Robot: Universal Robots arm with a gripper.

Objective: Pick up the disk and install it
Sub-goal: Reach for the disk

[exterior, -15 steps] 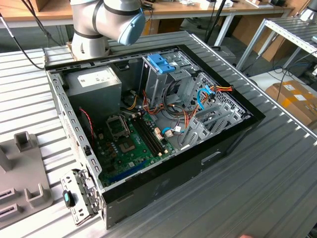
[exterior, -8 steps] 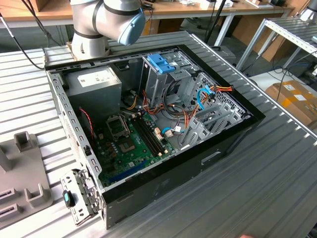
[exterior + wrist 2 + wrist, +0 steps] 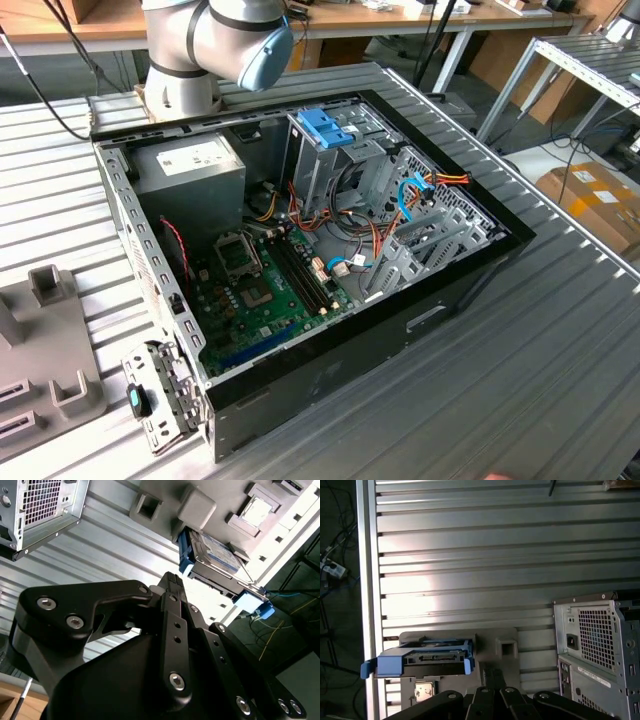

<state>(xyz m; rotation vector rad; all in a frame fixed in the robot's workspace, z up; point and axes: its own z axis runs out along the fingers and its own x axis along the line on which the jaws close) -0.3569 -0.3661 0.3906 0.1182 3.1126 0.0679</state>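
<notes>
Exterior view: open computer case (image 3: 440, 300) lying on its side on the ribbed metal table (image 3: 560, 330), showing the green motherboard (image 3: 270, 290), the power supply (image 3: 190, 170) with a white label, and the upright grey drive cage (image 3: 325, 150) with its blue plastic top. The arm (image 3: 215, 40) rises behind the case, and the grey holder block (image 3: 45, 340) is at the exterior view's left. Both wrist views look down past the gripper (image 3: 171, 579) (image 3: 493, 674). Its black fingertips are pressed together with nothing between them. The disk (image 3: 427, 659) (image 3: 215, 552) sits on the grey holder near the table edge, with blue rails on both sides and its connector edge facing the camera in the first wrist view. It is near the fingertips but clear of them, offset to one side and not touching. In the second wrist view its top carries a pale label with print too small to read. The case's rear has a sticker (image 3: 590, 675), also unreadable.
</notes>
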